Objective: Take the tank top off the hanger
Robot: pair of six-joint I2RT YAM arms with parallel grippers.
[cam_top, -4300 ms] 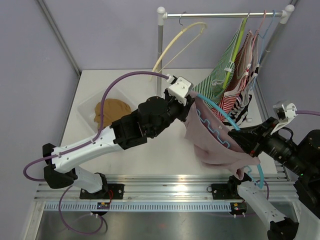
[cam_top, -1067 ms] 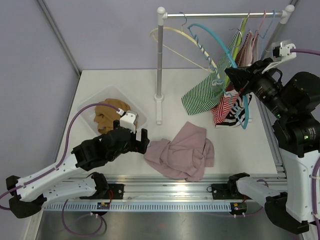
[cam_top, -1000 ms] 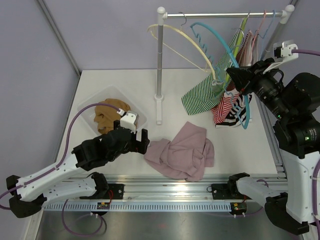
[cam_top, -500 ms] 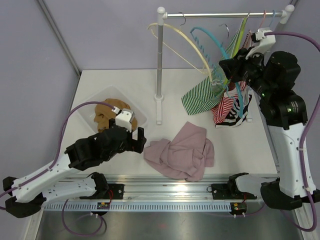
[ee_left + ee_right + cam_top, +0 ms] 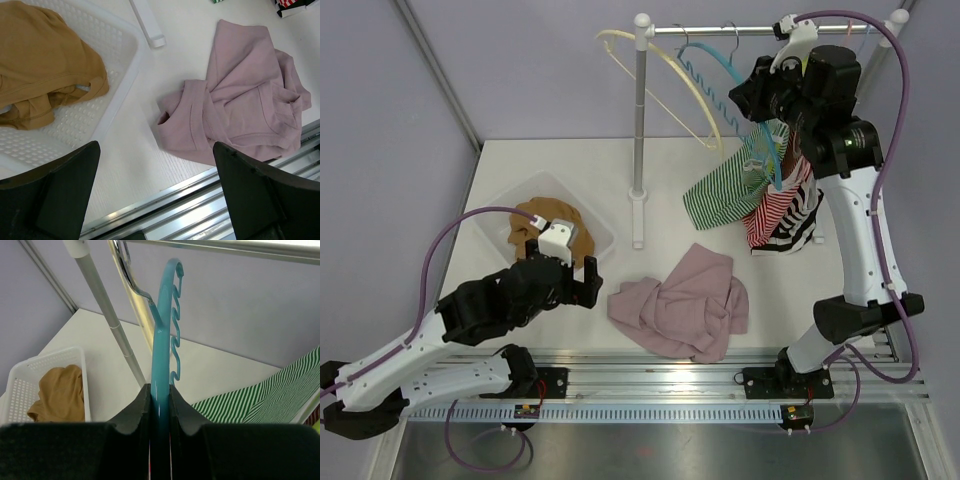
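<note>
The pink tank top lies crumpled on the table near the front edge, also seen in the left wrist view. It is off the blue hanger, which is bare. My right gripper is high up by the rack rail. In its own view the right gripper is shut on the blue hanger's arm, and the hanger's metal hook reaches up by the rail. My left gripper hovers just left of the tank top, open and empty.
A white basket holding a brown garment stands at the left. A bare cream hanger and striped garments hang on the rack. The rack's pole rises mid-table. A metal track edges the table front.
The right arm has carried the blue hanger up and left to the rail. The left gripper has let go of the tank top and drawn back to the left. The cream hanger has swung left.
</note>
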